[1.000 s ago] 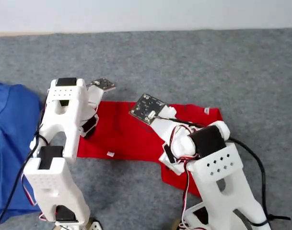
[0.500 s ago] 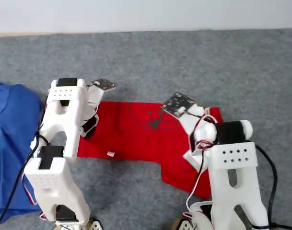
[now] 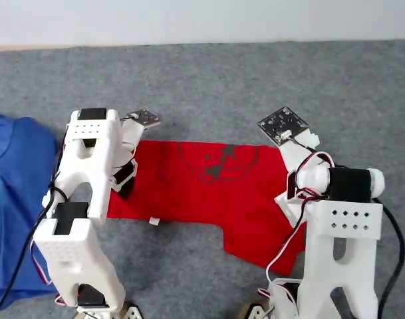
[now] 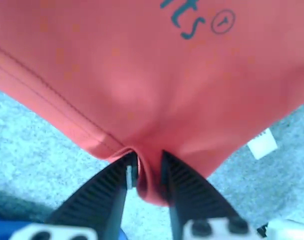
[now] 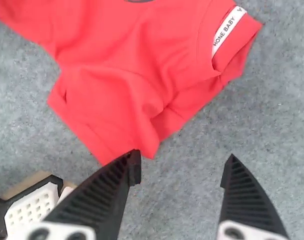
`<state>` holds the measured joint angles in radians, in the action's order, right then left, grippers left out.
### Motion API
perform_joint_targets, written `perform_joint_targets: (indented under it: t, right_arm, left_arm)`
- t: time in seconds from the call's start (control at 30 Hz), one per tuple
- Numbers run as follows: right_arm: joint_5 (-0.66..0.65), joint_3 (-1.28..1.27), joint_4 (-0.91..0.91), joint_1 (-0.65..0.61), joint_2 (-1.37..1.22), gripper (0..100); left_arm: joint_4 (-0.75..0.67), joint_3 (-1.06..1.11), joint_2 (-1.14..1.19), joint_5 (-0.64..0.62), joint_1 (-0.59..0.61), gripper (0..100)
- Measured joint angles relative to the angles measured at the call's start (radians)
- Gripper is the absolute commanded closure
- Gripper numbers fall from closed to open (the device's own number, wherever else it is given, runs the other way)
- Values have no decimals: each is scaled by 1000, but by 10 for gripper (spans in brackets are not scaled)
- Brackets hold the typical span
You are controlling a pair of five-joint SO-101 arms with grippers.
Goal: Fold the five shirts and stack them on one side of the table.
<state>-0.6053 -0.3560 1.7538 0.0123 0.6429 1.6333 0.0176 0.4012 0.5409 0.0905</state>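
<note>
Left fingers [image 4: 174, 176] part slightly at the red shirt [image 3: 209, 189]; right fingers [image 5: 116, 181] gape wide; blue shirt [image 3: 16, 199] lies alongside.

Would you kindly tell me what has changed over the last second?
The right arm swung from over the middle of the red shirt out to the shirt's end on its own side, uncovering the print. The right gripper is open. The left gripper began to open at the shirt's other edge. The red shirt and the blue shirt lay unmoved.
</note>
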Motion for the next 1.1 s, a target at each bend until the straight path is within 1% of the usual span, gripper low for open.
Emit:
perform_joint_targets:
  t: [0.23, 0.47, 0.57, 0.63, 0.7, 0.8, 0.87, 1.0, 1.1]
  right_arm:
    - [2, 0, 0, 0, 0, 735]
    - [2, 0, 0, 3, 0, 735]
    - [2, 0, -12, 32, 0, 736]
    - [3, -9, -68, 71, 0, 742]
    - [28, -48, -129, 95, -5, 786]
    - [110, -71, -216, 97, -68, 889]
    - [169, -71, -278, 94, -135, 938]
    - [232, -63, -379, 78, -304, 988]
    - [241, -6, -423, 41, -434, 990]
  left_arm:
    - [60, -124, 0, -64, 0, 908]
    - [89, -301, 0, -170, 0, 915]
    - [91, -367, 0, -226, 0, 964]
    - [91, -388, -21, -253, 0, 999]
    - [91, -397, -68, -275, 0, 997]
    - [91, -399, -153, -304, 0, 997]
    - [91, -399, -212, -325, 2, 997]
    - [91, -399, -308, -354, 31, 997]
    - [91, -399, -350, -361, 48, 997]
